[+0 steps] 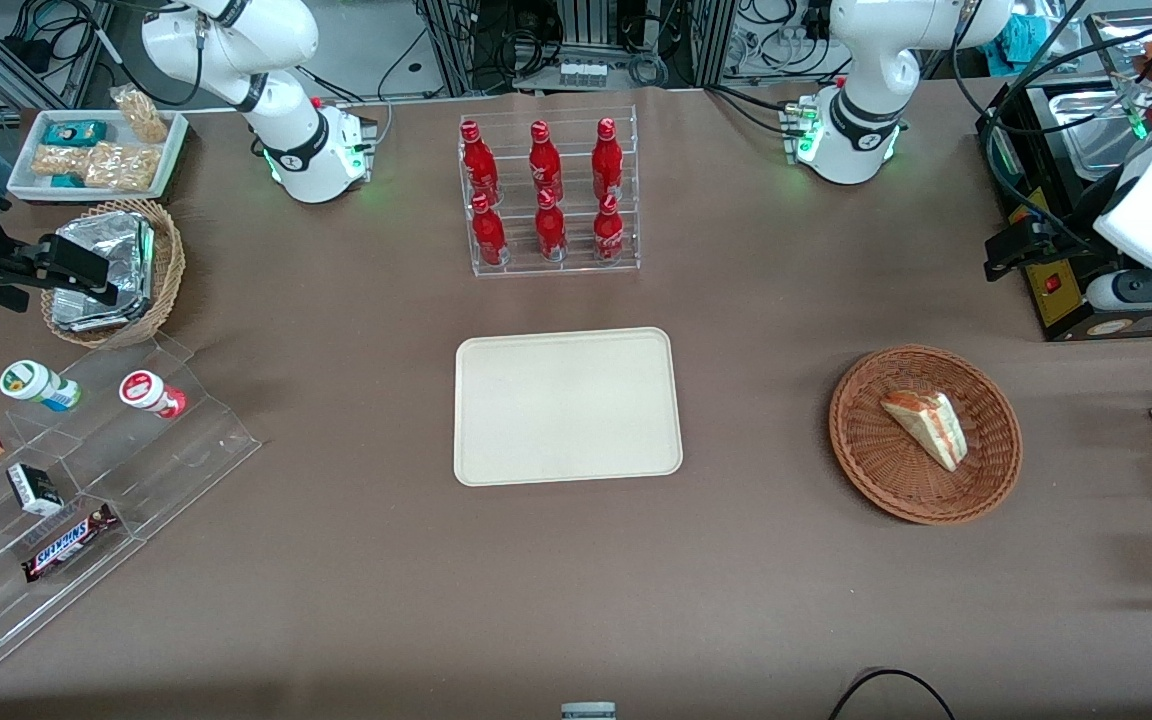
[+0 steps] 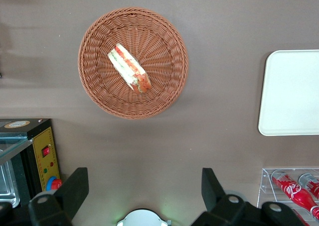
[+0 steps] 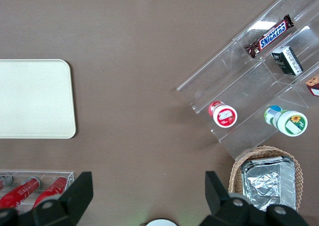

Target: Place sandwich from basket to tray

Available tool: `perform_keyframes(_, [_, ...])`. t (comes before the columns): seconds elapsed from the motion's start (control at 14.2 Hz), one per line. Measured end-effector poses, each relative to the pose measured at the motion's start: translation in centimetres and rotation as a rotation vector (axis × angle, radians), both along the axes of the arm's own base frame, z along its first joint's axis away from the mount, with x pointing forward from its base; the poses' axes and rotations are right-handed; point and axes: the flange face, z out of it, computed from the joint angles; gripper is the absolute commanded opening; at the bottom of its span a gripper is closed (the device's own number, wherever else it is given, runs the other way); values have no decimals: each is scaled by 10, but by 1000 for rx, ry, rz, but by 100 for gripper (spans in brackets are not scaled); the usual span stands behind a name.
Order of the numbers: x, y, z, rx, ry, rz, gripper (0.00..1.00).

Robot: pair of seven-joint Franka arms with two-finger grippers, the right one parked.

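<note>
The sandwich (image 1: 926, 428) (image 2: 128, 67), a white-bread wedge with orange-red filling, lies in the reddish-brown wicker basket (image 1: 861, 445) (image 2: 99, 89) toward the working arm's end of the table. The cream tray (image 1: 566, 405) (image 2: 291, 91) (image 3: 35, 99) sits bare at the table's middle. My left gripper (image 1: 1014, 252) (image 2: 143, 186) hangs well above the table, farther from the front camera than the basket. It is open wide, nothing between its black fingers (image 2: 75, 186), and apart from the sandwich.
A clear rack of red bottles (image 1: 548, 195) stands farther back than the tray. A black box with a red switch (image 1: 1066, 290) (image 2: 40, 156) sits under my arm. Toward the parked arm's end are an acrylic snack shelf (image 1: 86, 470), a foil-packet basket (image 1: 116, 270) and a white snack tray (image 1: 96, 150).
</note>
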Motion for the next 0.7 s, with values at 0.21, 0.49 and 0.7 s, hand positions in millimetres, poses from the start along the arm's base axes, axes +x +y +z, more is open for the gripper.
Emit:
perform_keyframes(0.21, [0,0,0,0,0,0,100])
perform_keyframes(0.49, [1,0,-15,2,19,0,100])
perform_keyframes(0.7, [12,1,-75,4,41,4,100])
